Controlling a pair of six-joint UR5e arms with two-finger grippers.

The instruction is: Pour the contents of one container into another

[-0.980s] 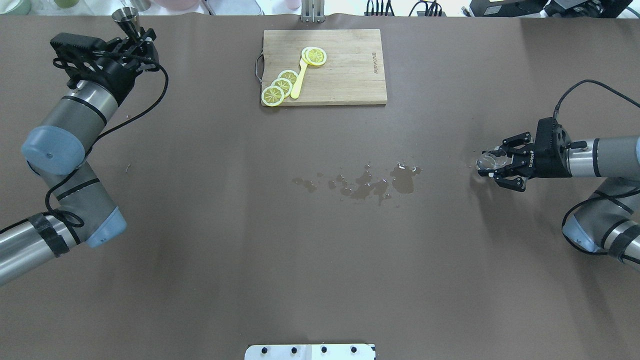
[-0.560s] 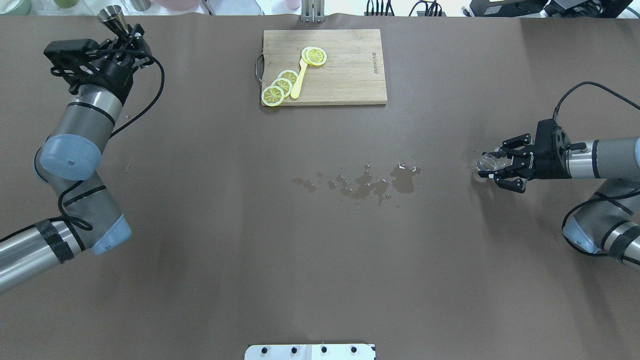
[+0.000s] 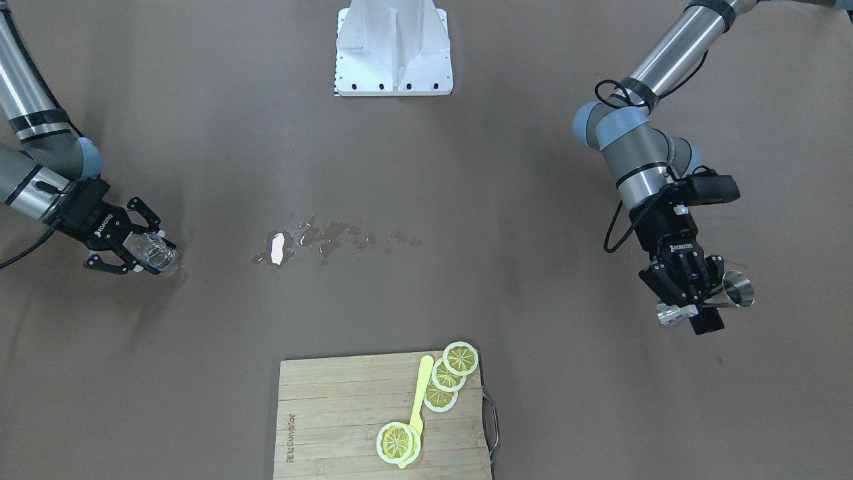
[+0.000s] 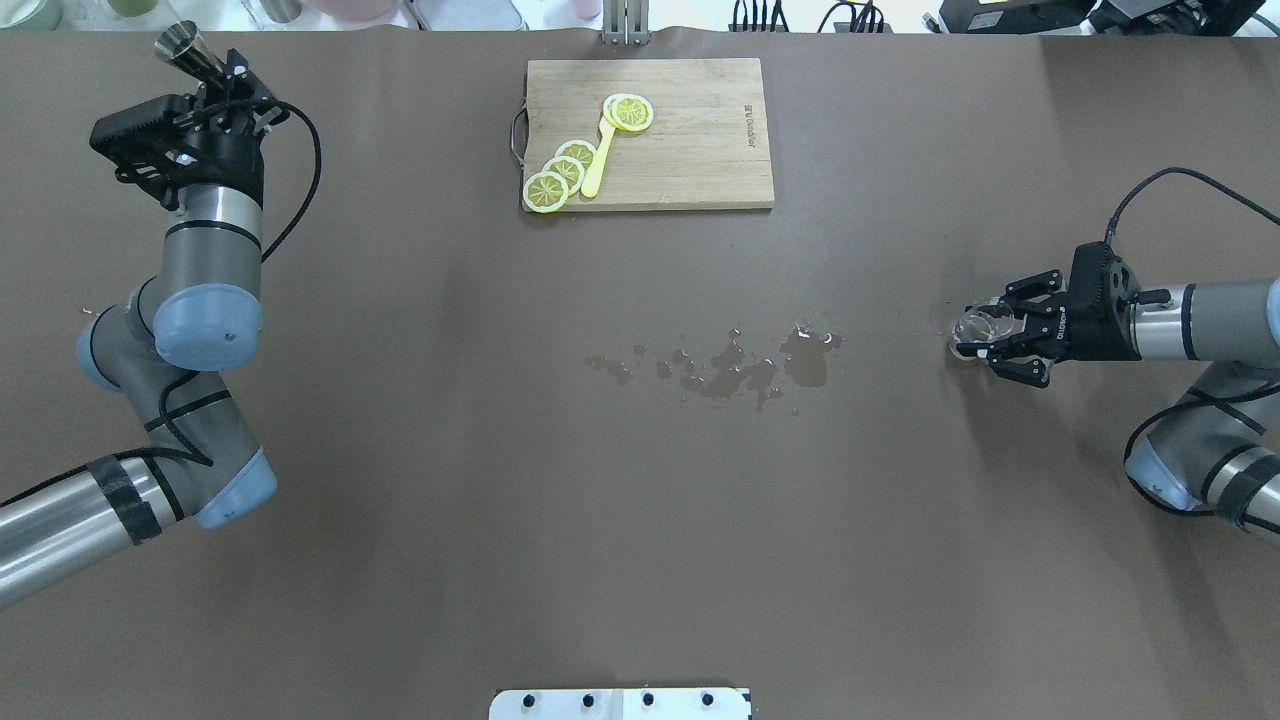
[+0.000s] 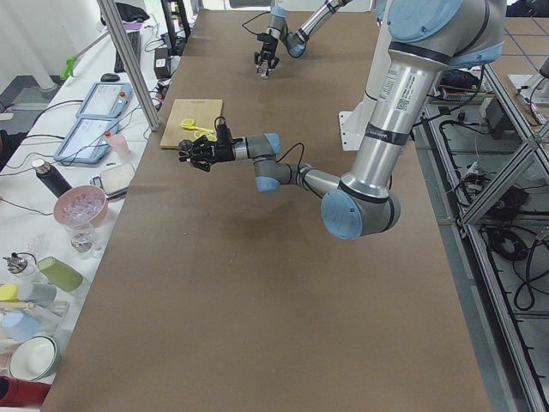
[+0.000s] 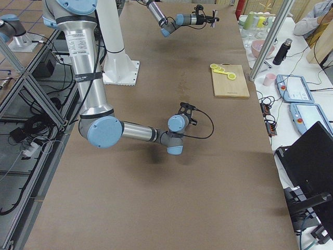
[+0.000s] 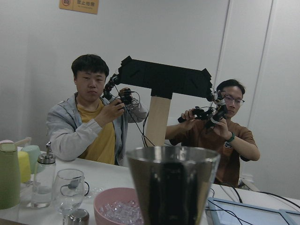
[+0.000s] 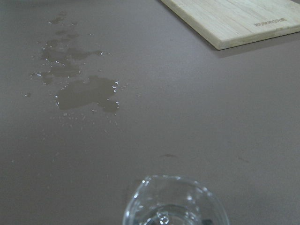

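1. Swinging outward over the last second, the left tool (image 4: 222,72) has carried the small steel double-cone jigger (image 4: 182,44) a short way within the far 10 o'clock corner of the brown bench, near the edge. Its jaws stay clamped on the jigger's waist, and the jigger stands nearly upright.
2. The right tool (image 4: 982,328) has barely shifted. It sits low at 3 o'clock, jaws closed around the short clear glass cup (image 4: 970,324).
3. The two vessels are now well apart, at opposite ends. I judge that the pouring is over and the jigger is being taken away.
4. A wet puddle (image 4: 760,365) lies between the bench's centre and the cup, which suggests some liquid missed.
5. Only the left wrist view looks over the jigger's mouth (image 7: 173,183). Beyond it, off the bench, are two seated people and a pink bowl of ice (image 7: 117,208). The inside is dark, so I cannot tell if liquid remains.
6. Only the right wrist view shows the cup's rim (image 8: 176,201) close up, with the puddle at its 11 o'clock. A corner of the pale wooden cutting board (image 8: 234,18) lies at 1 o'clock. Whether the cup holds water is unclear.
7. The front-facing view shows both cones of the jigger on either side of the left tool, which the overhead view hides.
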